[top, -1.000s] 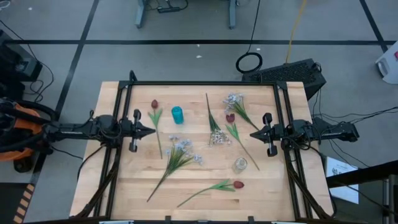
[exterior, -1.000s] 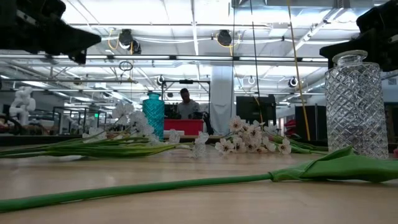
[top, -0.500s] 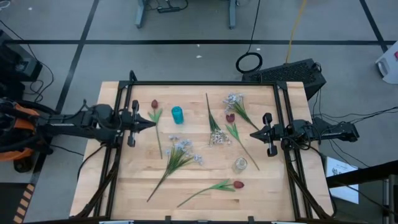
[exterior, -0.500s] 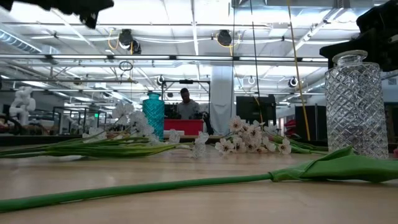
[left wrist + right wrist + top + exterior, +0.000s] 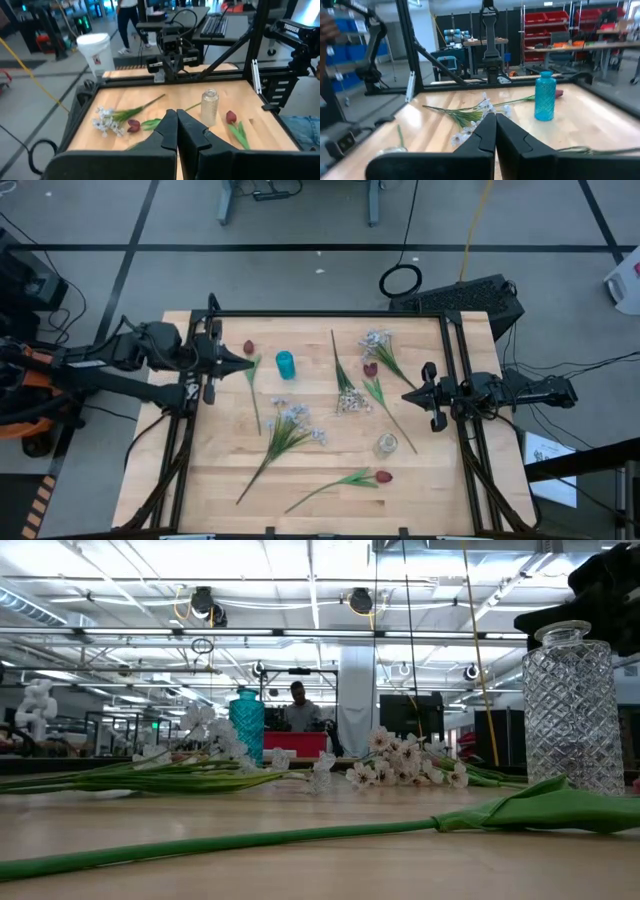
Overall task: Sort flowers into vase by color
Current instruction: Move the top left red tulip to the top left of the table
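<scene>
Several artificial flowers lie flat on the wooden table. Dark red tulips lie by the left gripper [image 5: 249, 348], in the right half [image 5: 370, 368] and near the near edge [image 5: 383, 477]. White sprays lie at the middle [image 5: 292, 418], [image 5: 350, 402] and toward the far edge [image 5: 375, 338]. A teal vase [image 5: 286, 364] and a clear glass vase [image 5: 387, 444] stand upright. My left gripper [image 5: 247, 365] is shut and hovers beside the left tulip's leaves. My right gripper [image 5: 407, 394] is shut and waits at the table's right side.
A black frame [image 5: 320, 314] runs around the table's far, left and right sides. In the low view the glass vase [image 5: 572, 705] stands close on the right, a long green stem [image 5: 220, 843] lies across the front, and a person [image 5: 298, 710] shows far behind the table.
My left gripper has risen and swung toward the far edge, ending beside the left tulip; it has left the top of the low view. Its fingers have stayed shut. The flowers and vases have not moved.
</scene>
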Motion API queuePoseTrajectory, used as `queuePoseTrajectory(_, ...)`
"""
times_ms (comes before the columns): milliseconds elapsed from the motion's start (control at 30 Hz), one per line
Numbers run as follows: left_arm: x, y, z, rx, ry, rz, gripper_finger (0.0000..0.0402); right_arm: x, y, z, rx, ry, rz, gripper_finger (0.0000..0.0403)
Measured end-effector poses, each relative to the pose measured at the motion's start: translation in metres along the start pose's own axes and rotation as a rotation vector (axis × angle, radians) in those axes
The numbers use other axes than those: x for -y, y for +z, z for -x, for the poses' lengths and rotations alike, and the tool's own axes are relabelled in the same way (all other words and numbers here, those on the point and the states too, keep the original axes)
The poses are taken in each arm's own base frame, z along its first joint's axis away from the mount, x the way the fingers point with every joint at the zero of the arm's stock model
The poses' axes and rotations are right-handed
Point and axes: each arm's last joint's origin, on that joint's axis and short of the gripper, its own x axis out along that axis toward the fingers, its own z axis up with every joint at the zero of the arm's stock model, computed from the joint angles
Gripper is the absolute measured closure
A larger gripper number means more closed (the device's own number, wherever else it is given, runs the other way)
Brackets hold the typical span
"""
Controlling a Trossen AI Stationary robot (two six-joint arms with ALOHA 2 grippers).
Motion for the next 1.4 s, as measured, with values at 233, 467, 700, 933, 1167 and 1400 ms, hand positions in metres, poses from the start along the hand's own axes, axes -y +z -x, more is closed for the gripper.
queuePoseTrajectory(233,0.000,0.006,-0.015,-0.033,-0.014,-0.022,0.0382,0.000,0.000,0.000,-0.005,0.004,-0.107,0.0403)
queuePoseTrajectory(467,0.001,0.001,-0.037,-0.103,-0.021,0.006,0.0371,0.000,0.000,0.000,-0.005,0.004,-0.147,0.0403)
queuePoseTrajectory(700,0.002,-0.007,-0.059,-0.182,-0.021,0.078,0.0371,0.000,0.000,0.000,-0.005,0.004,-0.146,0.0403)
queuePoseTrajectory(933,0.002,-0.015,-0.071,-0.247,0.025,0.208,0.0370,0.001,0.000,0.000,0.006,-0.026,-0.155,0.0403)
queuePoseTrajectory(1167,0.007,-0.018,-0.079,-0.280,0.030,0.242,0.0370,0.003,0.015,0.002,0.138,-0.155,-0.229,0.0403)
queuePoseTrajectory(1400,0.010,-0.018,-0.081,-0.276,0.091,0.189,0.0370,-0.004,0.076,0.015,0.138,-0.155,-0.187,0.0403)
